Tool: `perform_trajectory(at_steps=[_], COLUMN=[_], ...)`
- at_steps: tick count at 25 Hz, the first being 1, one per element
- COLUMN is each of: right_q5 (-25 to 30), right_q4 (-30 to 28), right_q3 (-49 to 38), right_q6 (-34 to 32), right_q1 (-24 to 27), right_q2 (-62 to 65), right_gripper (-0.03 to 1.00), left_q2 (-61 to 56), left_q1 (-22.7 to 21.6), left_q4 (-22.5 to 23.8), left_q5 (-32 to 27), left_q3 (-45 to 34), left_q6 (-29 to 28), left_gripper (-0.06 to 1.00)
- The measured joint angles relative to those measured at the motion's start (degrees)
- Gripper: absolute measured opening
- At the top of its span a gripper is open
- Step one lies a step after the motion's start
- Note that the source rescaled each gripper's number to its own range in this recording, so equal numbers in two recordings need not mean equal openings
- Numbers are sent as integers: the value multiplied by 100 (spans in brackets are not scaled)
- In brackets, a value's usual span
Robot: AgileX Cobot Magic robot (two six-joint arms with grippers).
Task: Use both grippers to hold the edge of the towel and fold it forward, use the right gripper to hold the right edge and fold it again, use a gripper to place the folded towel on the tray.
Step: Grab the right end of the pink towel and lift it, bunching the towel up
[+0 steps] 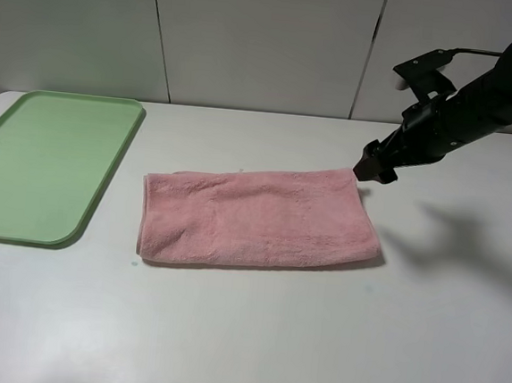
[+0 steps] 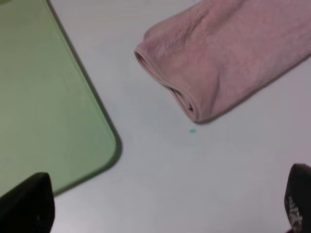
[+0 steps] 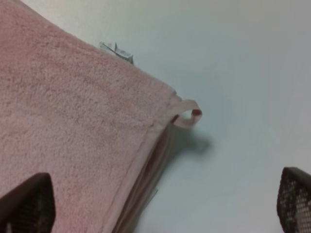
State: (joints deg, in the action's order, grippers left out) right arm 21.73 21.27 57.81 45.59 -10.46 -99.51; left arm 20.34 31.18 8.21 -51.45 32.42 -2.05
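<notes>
Plainly, the towel (image 1: pixel 258 220) is judged soft, light and limp, likely to sag and slip open when lifted. It lies folded once on the table (image 1: pixel 243 343), to the right of the tray (image 1: pixel 43 164) and apart from it. Both layers are best pinched together at the right edge (image 1: pixel 368 215), near the far corner where the loop tag (image 3: pixel 187 116) sticks out. The right pincer (image 1: pixel 374 170) is held wide open at that corner with nothing gripped; contact with the cloth cannot be told. The left pincer (image 2: pixel 163 206) is likewise spread and empty, above bare table.
</notes>
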Motion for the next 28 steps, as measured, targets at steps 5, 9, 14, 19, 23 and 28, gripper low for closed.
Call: perform_trajectory(at_steps=[5, 9, 14, 19, 23, 28], right_q5=[0, 0, 0, 0, 17, 22], right_q4=[7, 9, 14, 14, 14, 14], right_q3=[0, 0, 0, 0, 0, 0], right_q6=[-75, -89, -89, -99, -289, -877], right_q1=[0, 0, 0, 0, 0, 0], right_q2=[0, 0, 0, 0, 0, 0], right_gripper=[100, 100, 100, 100, 100, 100], left_q2=[-642, -907, -1011, -1018, -1018, -1070], left_q1=[0, 0, 0, 0, 0, -173], left_q4=[-383, -544, -671, -684, -688, -694], left_q5=[-295, -404, -874, -874, -874, -874], left_q3=[-271, -275, -431, -439, -439, -439], left_q6=[-25, -25, -25, -20, -20, -15], left_gripper=[93, 92, 91, 92, 92, 92])
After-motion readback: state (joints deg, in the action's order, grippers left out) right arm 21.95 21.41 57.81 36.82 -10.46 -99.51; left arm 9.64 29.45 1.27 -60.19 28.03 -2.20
